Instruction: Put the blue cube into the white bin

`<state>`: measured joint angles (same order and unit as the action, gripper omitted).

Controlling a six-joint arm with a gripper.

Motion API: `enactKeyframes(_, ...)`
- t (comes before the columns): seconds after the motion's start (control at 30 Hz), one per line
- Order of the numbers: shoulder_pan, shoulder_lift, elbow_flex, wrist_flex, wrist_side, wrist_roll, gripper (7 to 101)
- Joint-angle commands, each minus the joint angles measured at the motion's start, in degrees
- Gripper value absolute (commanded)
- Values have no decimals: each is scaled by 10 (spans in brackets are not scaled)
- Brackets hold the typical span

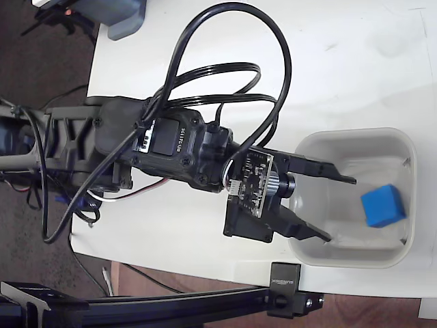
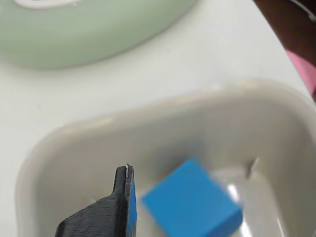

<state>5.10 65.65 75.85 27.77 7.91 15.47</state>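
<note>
The blue cube [image 1: 384,205] lies inside the white bin [image 1: 355,137], toward the bin's right wall in the fixed view, turned slightly askew. My gripper [image 1: 333,208] hangs open over the bin's left half, its two black fingers spread wide and apart from the cube. In the wrist view the cube [image 2: 192,203] looks blurred on the floor of the bin [image 2: 148,111]. One dark finger [image 2: 120,197] shows just left of it, not touching. The other finger is out of frame there.
A grey-blue box [image 1: 126,17] stands at the table's top-left corner in the fixed view. A black metal frame with a clamp [image 1: 287,287] runs along the table's near edge. A pale green rounded object [image 2: 74,39] sits beyond the bin in the wrist view.
</note>
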Motion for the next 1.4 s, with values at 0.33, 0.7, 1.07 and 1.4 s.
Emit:
enactKeyframes(0.33,-69,579,504,128,47,-81,1003)
enactKeyframes(0.7,-117,954,855,137,47,-96,1003)
enactKeyframes(1.07,-137,1092,956,163,49,-99,1003)
enactKeyframes(1.4,-79,1092,956,166,-27,-117,1003)
